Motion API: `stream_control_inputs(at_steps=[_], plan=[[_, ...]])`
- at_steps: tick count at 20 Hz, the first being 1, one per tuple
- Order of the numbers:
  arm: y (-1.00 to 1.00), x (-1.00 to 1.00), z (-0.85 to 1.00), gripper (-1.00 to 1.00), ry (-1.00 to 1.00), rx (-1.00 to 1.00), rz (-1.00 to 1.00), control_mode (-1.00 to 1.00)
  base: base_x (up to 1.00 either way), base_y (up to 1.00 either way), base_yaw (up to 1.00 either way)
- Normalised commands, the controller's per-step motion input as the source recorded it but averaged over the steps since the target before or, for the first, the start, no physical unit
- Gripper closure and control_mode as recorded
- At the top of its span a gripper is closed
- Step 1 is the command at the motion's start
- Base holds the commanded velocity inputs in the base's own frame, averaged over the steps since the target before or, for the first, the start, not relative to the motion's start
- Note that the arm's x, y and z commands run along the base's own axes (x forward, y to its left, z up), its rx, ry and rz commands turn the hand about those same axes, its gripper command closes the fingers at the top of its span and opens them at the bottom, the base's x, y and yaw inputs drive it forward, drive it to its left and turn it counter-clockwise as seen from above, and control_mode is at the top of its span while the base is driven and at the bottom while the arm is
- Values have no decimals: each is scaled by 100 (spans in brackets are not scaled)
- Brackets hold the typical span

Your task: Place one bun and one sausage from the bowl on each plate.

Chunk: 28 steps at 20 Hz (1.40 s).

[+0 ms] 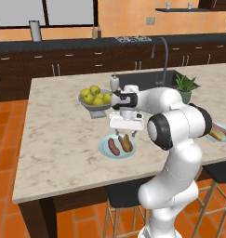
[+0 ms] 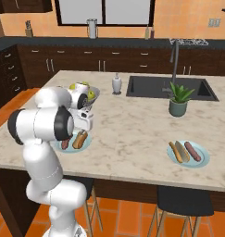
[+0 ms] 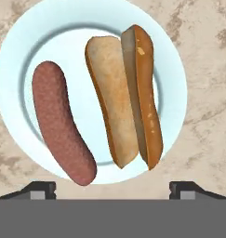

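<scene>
Hovering directly over the near plate [image 3: 12,69], your gripper [image 3: 112,188] has its jaws spread wide and released, with nothing between them. Note the contents below: the sausage [image 3: 61,123] lies on the plate's left half in the hand view, the split bun [image 3: 126,95] just beside it on the right, apart by a thin strip of plate. Both long axes run roughly along the hand's viewing direction, from the fingertips away, the sausage tilted slightly. In the left base view the same plate [image 1: 104,148] sits on the surface [image 1: 58,130] just under the hand, in front of the fruit bowl [image 1: 95,100]. The second plate [image 2: 204,159], well apart toward the arm's right, carries a bun and sausage [image 2: 192,151] too. Judgement: the sausage and bun on this plate still lie apart, so your coming move is most likely a descent to grasp, jaws then closing
</scene>
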Motion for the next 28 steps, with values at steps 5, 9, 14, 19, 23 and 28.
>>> stream_control_inputs(at_steps=[5,9,14,19,23,28], plan=[[0,-96,94,-100,-4,-2,0,-100,0,0,0],[-5,-100,42,-100,-20,0,1,-100,0,0,0],[-2,-87,0,-100,-13,2,6,-100,0,0,0],[0,-48,2,-100,-9,1,2,-100,0,0,0],[1,-44,60,-100,-21,-1,1,-100,0,0,0],[0,-34,100,-100,-15,-10,6,-100,0,0,0]])
